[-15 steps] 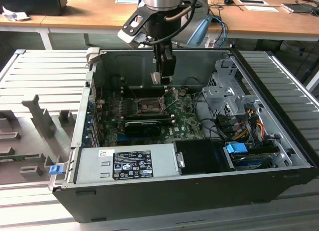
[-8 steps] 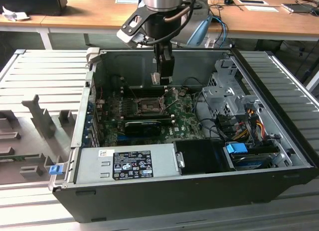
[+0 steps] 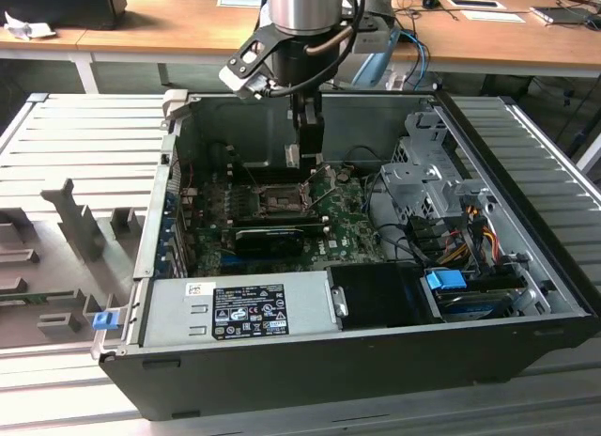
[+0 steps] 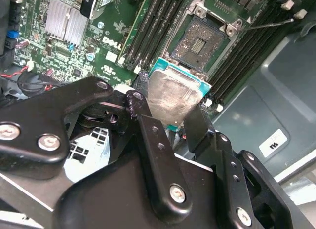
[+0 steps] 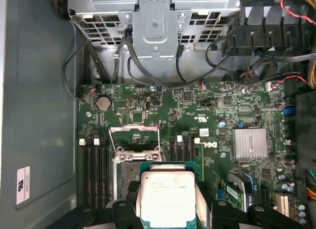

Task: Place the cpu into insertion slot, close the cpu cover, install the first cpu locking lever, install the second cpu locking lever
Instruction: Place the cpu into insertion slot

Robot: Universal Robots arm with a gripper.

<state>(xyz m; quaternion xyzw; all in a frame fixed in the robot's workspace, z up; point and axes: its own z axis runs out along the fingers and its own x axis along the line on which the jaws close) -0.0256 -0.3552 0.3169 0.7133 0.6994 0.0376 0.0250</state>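
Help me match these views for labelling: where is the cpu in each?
Exterior view: too small to tell, at the gripper near the insertion slot.
Second wrist view: cpu in the gripper, beside the insertion slot.
First wrist view: cpu gripped, overlapping the insertion slot.
Shared landmark: insertion slot.

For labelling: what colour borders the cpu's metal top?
Teal-green, on the small square silver-topped cpu; best in the second wrist view.
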